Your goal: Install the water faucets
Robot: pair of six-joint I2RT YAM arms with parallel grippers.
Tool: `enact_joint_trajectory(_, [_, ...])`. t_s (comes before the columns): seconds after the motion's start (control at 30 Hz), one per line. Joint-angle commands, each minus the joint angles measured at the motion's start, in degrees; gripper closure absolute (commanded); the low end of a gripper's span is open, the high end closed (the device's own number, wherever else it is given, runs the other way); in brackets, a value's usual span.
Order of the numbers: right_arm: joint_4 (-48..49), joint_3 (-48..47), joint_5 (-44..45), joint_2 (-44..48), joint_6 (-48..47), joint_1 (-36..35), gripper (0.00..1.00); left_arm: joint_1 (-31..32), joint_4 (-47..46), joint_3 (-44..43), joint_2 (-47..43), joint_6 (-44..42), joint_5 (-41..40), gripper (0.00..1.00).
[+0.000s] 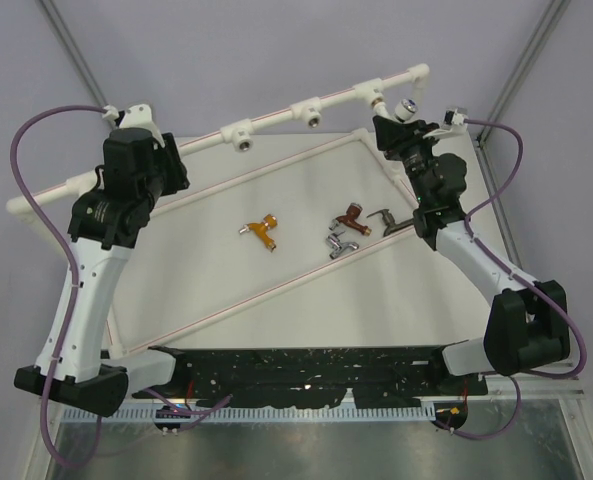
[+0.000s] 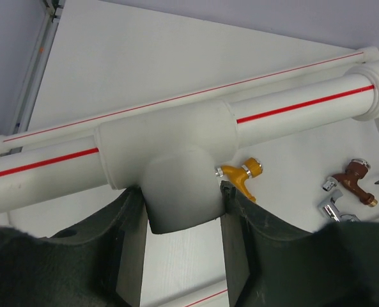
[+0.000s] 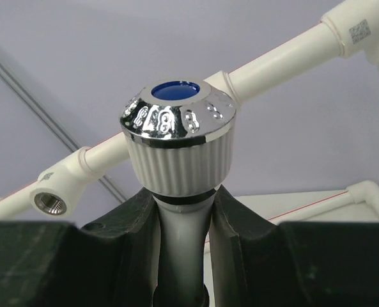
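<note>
My right gripper (image 1: 396, 122) is shut on the white faucet (image 1: 407, 106) at the back right, next to a tee socket (image 1: 376, 98) of the white pipe frame (image 1: 276, 118). In the right wrist view the jaws (image 3: 183, 204) clamp its white stem below the ribbed, chrome-capped knob (image 3: 178, 137). My left gripper (image 1: 136, 128) is shut on the far-left tee socket (image 2: 179, 166) of the frame. The orange-gold faucet (image 1: 264, 231), copper-brown faucet (image 1: 353, 216), chrome faucet (image 1: 340, 243) and dark bronze-grey faucet (image 1: 385, 215) lie loose on the table.
Two more tee sockets (image 1: 243, 136) (image 1: 311, 112) sit along the back pipe. A thin diagonal pipe (image 1: 276, 290) crosses the table below the loose faucets. An open socket with a metal ring (image 3: 50, 203) shows in the right wrist view. The black rail (image 1: 296, 375) lies at the near edge.
</note>
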State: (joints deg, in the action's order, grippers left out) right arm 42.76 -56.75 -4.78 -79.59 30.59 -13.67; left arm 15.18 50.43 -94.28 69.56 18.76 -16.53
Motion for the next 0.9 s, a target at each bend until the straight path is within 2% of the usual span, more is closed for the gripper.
enact_joint_trajectory(0.0, [1.79, -0.38, 3.63, -1.09, 13.17, -2.68, 0.95, 0.90, -5.26, 1.90, -3.02, -2.33, 3.00, 1.00])
enact_joint_trajectory(0.17, [3.90, 0.85, 7.59, -1.53, 22.74, -3.73, 0.94, 1.17, -5.61, 4.10, -4.34, -2.86, 4.75, 1.00])
enact_joint_trajectory(0.3, [4.52, 0.06, 5.65, -1.88, 24.68, -3.29, 0.95, 1.17, -5.96, 5.95, -6.10, -3.21, 6.16, 1.00])
enact_joint_trajectory(0.33, [5.04, -0.02, 2.52, -2.06, 25.39, -2.68, 0.95, 1.17, -6.14, 6.38, -6.71, -3.29, 6.08, 1.00])
enact_joint_trajectory(0.5, [7.42, 1.47, -1.02, -2.15, 31.99, -0.04, 0.95, 1.17, -5.96, 6.83, -8.12, -3.82, 5.02, 1.00])
enact_joint_trajectory(0.63, [6.99, 2.26, -3.56, 0.30, 27.96, 1.54, 0.95, 1.17, -5.35, 6.57, -8.30, -3.91, 5.28, 1.00])
enact_joint_trajectory(0.73, [3.92, 2.35, -6.29, 3.29, 19.29, 3.03, 0.95, 1.26, -3.42, 5.25, -8.47, -4.09, 5.28, 1.00])
enact_joint_trajectory(0.87, [-4.78, 1.91, -8.75, 7.69, 8.21, 3.56, 0.95, 1.17, -0.08, 2.53, -8.65, -4.52, 4.93, 0.99])
